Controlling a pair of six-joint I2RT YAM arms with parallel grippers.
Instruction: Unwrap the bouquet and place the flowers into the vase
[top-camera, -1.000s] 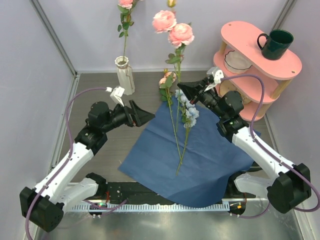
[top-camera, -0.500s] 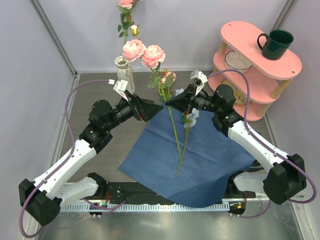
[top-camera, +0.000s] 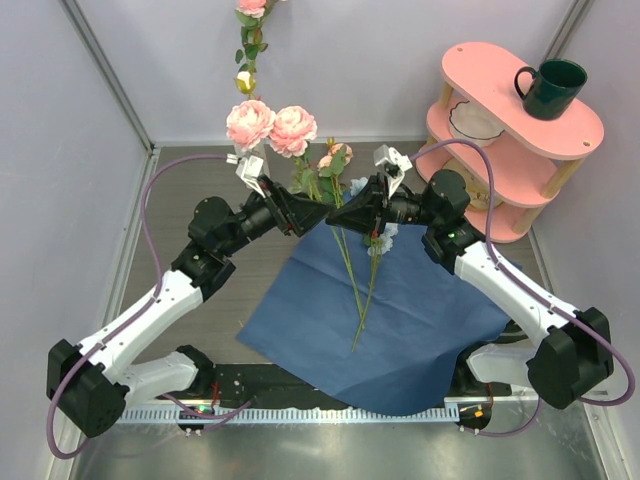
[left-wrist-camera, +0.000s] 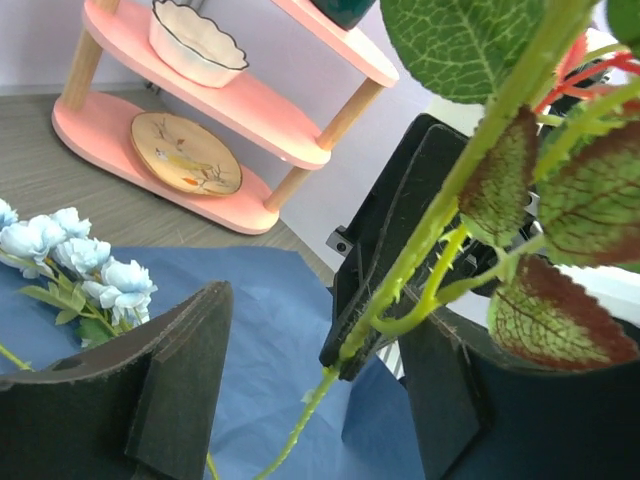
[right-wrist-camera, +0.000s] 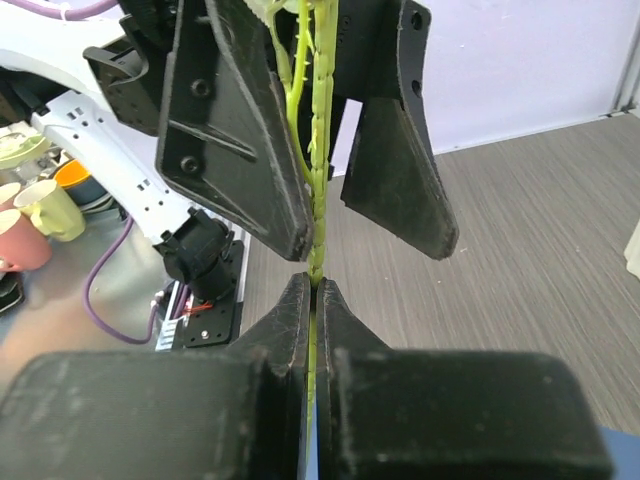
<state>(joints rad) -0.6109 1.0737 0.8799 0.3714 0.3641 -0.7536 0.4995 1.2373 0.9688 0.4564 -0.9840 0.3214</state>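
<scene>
**Left side.** The lilac wall (top-camera: 60, 200) and its metal frame post run close alongside the left arm. The grey table (top-camera: 235, 285) shows bare between that arm and the blue paper (top-camera: 420, 330).

**Back left.** The vase (top-camera: 261, 156) stands near the rear wall, mostly hidden behind two pink roses (top-camera: 270, 126). One flower (top-camera: 252, 8) stands in it, its bloom at the top edge of the overhead view.

**Centre.**
- The left gripper (top-camera: 308, 213) is open. Its fingers (right-wrist-camera: 235, 140) stand either side of the rose stem (right-wrist-camera: 318, 150); contact cannot be confirmed.
- The right gripper (top-camera: 338, 217) is clamped on the same stem, further from the blooms.
- The two grippers meet almost tip to tip, with very little room between them.

**Surface.** The paper lies spread flat, its near corner reaching the front rail. On it lie two loose green stems (top-camera: 355, 290), with a pale blue cluster (top-camera: 383, 232) beneath the right gripper. A peach rose (top-camera: 334, 156) sits beyond the paper's far edge.

**Right side.** A pink shelf (top-camera: 490, 70) stands against the right wall, close behind the right arm.
- Top tier: a dark green mug (top-camera: 552, 87).
- Middle tier: a white bowl (top-camera: 470, 122).
- Bottom tier: a decorated plate (left-wrist-camera: 185, 152).
</scene>
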